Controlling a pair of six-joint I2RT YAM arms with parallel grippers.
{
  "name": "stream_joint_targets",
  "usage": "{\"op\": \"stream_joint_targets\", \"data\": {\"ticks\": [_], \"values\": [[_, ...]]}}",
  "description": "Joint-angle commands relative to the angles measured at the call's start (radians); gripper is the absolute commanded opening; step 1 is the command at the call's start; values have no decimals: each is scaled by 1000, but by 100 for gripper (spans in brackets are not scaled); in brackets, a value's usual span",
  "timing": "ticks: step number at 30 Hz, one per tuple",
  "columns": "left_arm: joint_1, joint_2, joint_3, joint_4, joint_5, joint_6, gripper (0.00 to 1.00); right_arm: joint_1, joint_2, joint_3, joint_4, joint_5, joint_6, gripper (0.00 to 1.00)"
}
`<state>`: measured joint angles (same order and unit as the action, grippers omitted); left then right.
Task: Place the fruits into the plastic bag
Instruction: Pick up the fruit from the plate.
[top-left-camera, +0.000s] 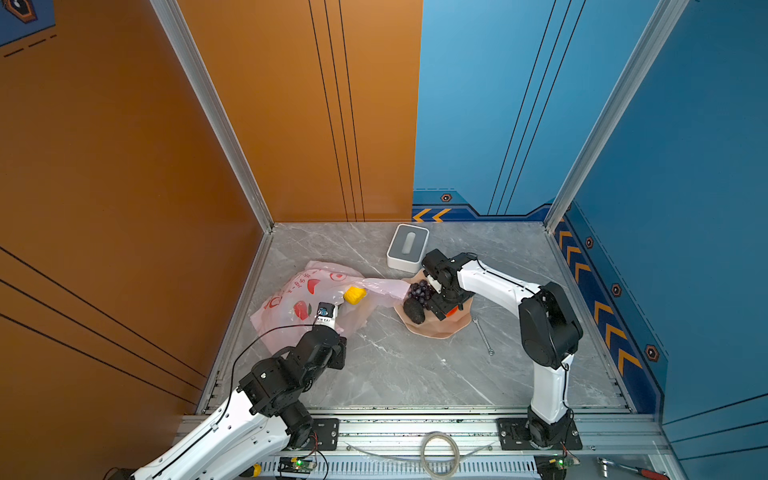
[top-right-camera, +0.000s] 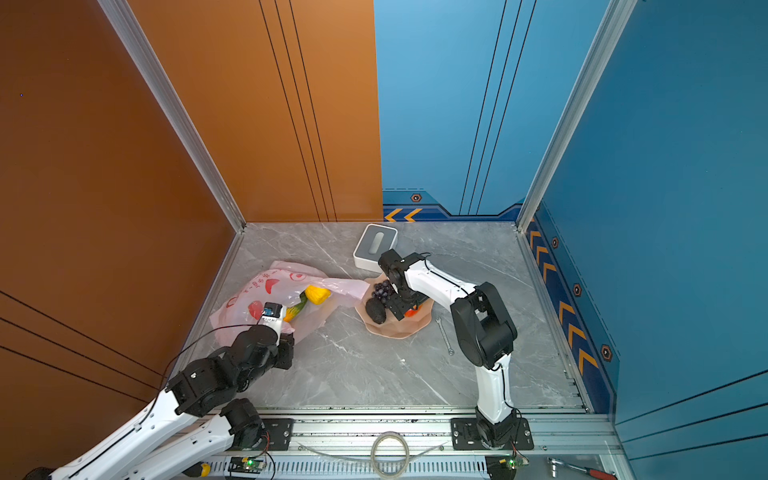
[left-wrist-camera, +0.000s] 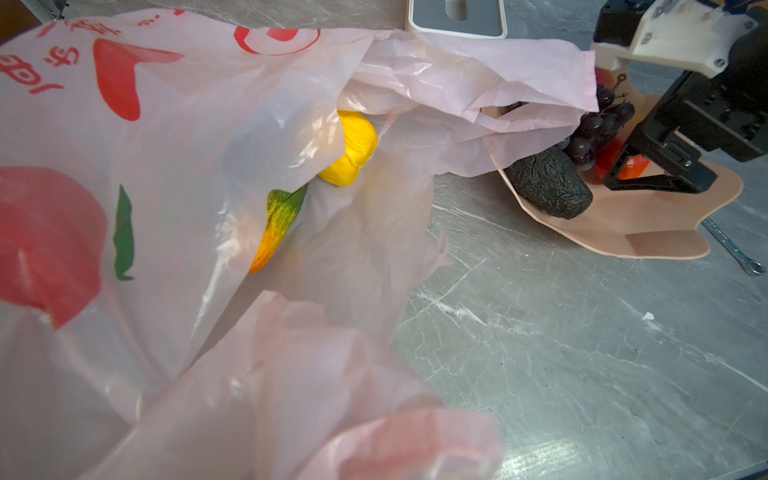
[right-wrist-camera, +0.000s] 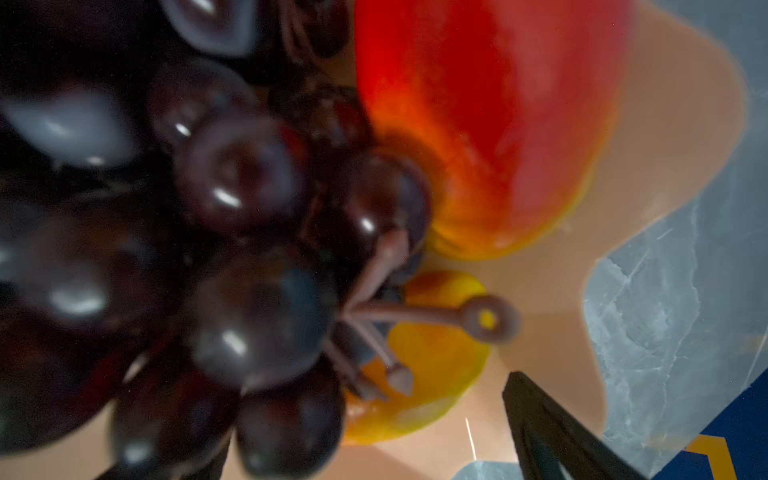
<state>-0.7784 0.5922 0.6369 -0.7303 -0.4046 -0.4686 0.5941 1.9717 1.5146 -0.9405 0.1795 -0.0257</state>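
The pink plastic bag (top-left-camera: 291, 291) lies crumpled at the left with its mouth facing the plate. My left gripper (top-left-camera: 338, 307) is shut on the bag's near edge; film bunches over the jaws in the left wrist view. Inside the mouth lie a yellow fruit (left-wrist-camera: 353, 149) and an orange-and-green one (left-wrist-camera: 276, 224). On the peach plate (top-left-camera: 440, 330) rest the purple grapes (top-left-camera: 419, 291), a blackish avocado (top-left-camera: 413, 311) and a red-orange mango (right-wrist-camera: 490, 104). My right gripper (top-left-camera: 432, 299) is open and low over the plate, its fingers (right-wrist-camera: 552, 436) to the right of the grapes. A yellow-orange fruit (right-wrist-camera: 440, 345) shows under the bunch.
A white-and-grey box (top-left-camera: 407, 247) stands just behind the plate and the right wrist. A small wrench (top-left-camera: 484, 334) lies on the marble to the right of the plate. Orange and blue walls enclose the table on three sides. A coil of clear tube (top-left-camera: 439, 455) sits on the front rail.
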Motion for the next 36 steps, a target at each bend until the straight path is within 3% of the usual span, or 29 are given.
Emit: {"op": "stream_joint_targets", "data": {"ticks": [1,18,24,29,36], "values": [[-4,2,26,-15,-10,-5,0,-5,9,-11,17,-18,17,96],[-4,-3,24,-15,-16,-7,0,-13,28,-24,44,-26,36,90],[-5,-3,23,-15,-17,-8,0,-13,12,-37,42,-11,43,83],[-5,-3,23,-15,-16,-8,0,-13,-4,-46,43,-2,44,72],[-8,-6,22,-15,-17,-8,0,-11,-46,-58,43,13,55,70]]}}
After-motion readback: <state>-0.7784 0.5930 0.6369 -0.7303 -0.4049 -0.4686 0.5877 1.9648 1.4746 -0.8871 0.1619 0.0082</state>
